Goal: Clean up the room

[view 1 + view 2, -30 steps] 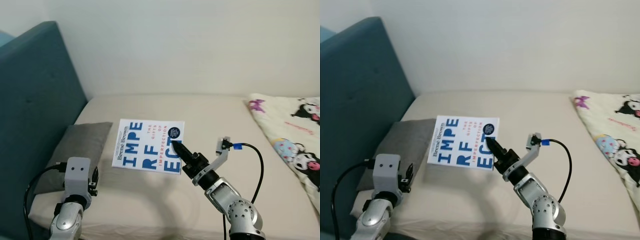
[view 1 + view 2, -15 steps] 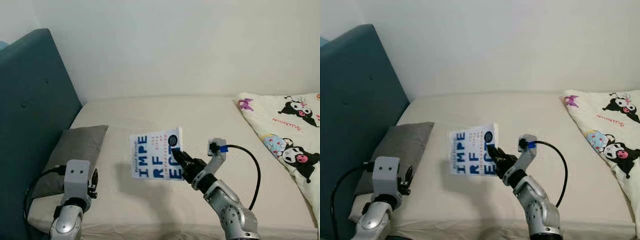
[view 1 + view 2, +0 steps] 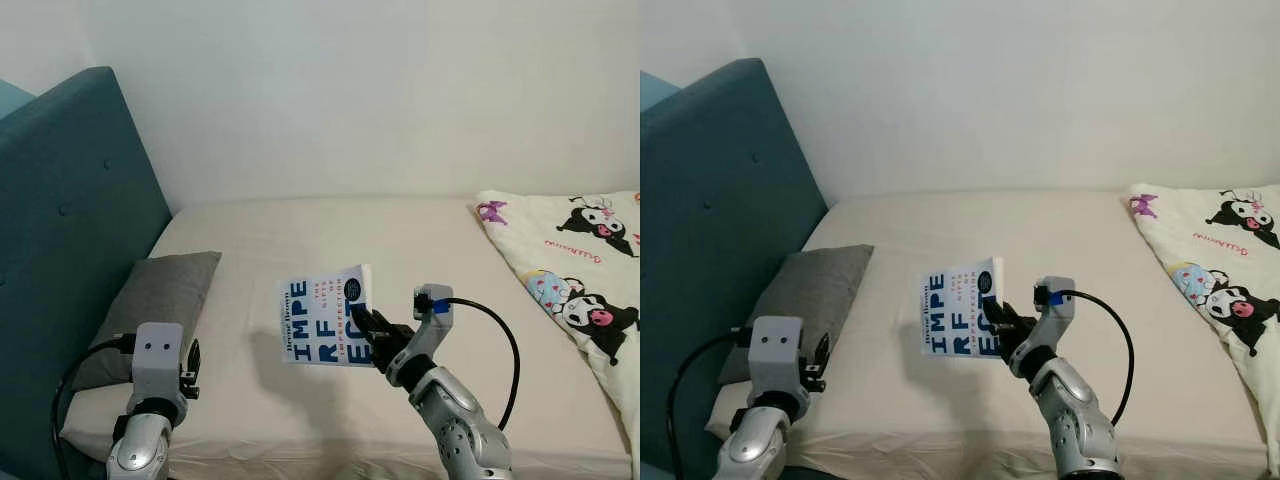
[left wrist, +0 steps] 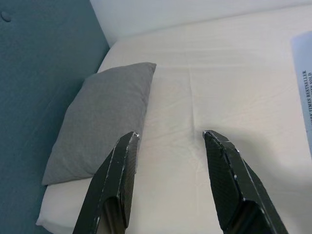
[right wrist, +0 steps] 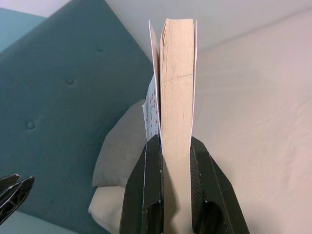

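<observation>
One book (image 3: 327, 322) hangs above the bed (image 3: 420, 240), clenched at its page edge by the right tool (image 5: 168, 161); the left tool (image 4: 170, 170) waits spread near the grey pillow (image 3: 155, 300). Keep the pinch firm and carry it level, lest the covers flop.

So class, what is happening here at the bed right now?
The robot's right tool is shut on a book with a white cover and blue lettering, holding it upright, clear of the bed. Its left tool is open and idle near the grey pillow by the teal headboard. A cartoon-print blanket lies on the bed's right side.
</observation>
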### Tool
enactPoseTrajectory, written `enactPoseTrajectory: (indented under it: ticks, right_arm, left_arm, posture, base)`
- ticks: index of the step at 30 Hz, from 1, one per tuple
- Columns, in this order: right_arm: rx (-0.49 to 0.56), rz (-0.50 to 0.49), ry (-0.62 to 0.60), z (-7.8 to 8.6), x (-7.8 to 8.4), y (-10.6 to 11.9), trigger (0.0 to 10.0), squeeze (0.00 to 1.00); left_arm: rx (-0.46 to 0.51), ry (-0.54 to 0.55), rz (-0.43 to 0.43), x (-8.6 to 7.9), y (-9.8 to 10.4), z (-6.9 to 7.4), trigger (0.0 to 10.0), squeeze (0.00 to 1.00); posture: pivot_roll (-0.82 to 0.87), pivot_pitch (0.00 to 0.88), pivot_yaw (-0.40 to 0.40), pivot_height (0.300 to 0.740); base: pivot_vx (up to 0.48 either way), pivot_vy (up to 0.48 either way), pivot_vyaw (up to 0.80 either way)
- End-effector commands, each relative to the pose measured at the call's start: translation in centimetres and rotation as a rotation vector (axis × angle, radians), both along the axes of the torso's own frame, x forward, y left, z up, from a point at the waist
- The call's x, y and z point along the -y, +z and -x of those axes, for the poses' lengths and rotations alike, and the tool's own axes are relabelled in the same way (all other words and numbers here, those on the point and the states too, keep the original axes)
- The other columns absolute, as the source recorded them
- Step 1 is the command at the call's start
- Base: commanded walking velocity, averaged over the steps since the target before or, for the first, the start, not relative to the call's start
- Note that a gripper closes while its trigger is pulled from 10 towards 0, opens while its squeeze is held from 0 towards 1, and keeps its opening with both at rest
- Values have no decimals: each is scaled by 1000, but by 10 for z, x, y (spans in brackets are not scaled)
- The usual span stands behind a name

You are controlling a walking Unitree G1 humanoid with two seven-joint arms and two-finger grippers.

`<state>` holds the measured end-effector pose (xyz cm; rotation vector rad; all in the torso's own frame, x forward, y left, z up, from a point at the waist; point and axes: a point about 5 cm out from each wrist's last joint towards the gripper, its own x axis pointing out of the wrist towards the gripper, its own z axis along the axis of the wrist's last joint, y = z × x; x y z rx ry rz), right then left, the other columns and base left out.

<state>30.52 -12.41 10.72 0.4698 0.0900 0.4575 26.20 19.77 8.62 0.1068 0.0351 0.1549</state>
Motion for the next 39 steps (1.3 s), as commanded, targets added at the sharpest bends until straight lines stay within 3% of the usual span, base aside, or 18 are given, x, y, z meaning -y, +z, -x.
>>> enactPoseTrajectory:
  ticks: [1,6,12,26,39]
  right_arm:
    - [47,-7,4,0,-3,3,10000,0]
    - [57,8,12,0,-4,3,10000,0]
    - [66,15,10,0,-3,4,10000,0]
    - [74,18,-5,2,-4,1,10000,0]
    - [68,31,-56,-2,5,-1,10000,0]
  left_arm:
    - [-6,7,-29,-2,-2,1,10000,0]
    - [-4,0,-39,1,-1,-2,10000,0]
    - [-9,28,20,1,-4,-2,10000,0]
    - [-4,13,-46,-3,-2,-1,10000,0]
    - [-4,-13,-16,6,-2,-7,10000,0]
  posture:
    - [31,110,21,710]
    - [29,110,22,710]
    - [25,111,22,710]
    - [29,112,18,710]
    - [19,102,25,710]
  base:
    - [0,-480,0]
    - [0,-480,640]
    - [0,-119,800]
    - [0,0,0]
    - [0,0,0]
